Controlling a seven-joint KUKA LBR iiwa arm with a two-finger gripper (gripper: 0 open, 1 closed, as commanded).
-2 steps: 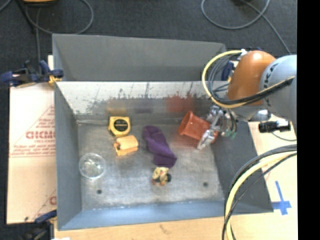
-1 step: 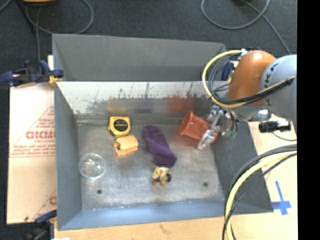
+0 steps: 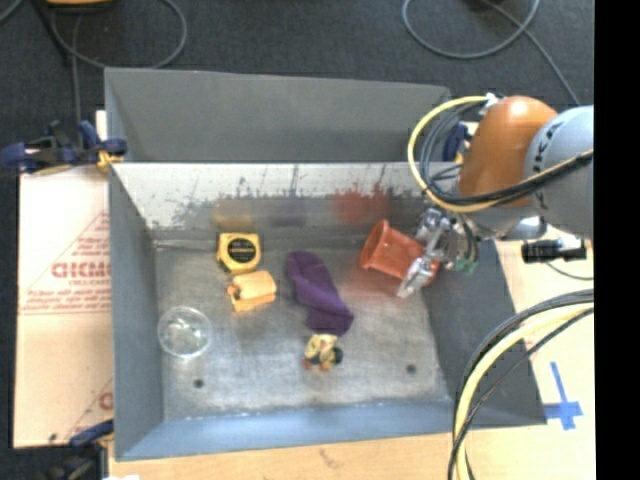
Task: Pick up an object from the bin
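My gripper [image 3: 424, 258] is at the right side of the bin, near the back wall. It is shut on the right rim of an orange-red plastic cup [image 3: 386, 249], which hangs tilted a little above the bin floor. One pale fingertip [image 3: 413, 280] shows just below the cup's edge. To the cup's left, a crumpled purple cloth [image 3: 316, 290] lies in the middle of the bin. Near the front, a small yellow and dark toy figure [image 3: 322, 352] lies below the cloth.
A yellow tape measure [image 3: 238, 251] and a yellow-orange block [image 3: 251, 291] lie left of centre. A clear glass cup [image 3: 184, 331] stands upright at the front left. The arm with its orange cover and cables looms over the bin's right wall.
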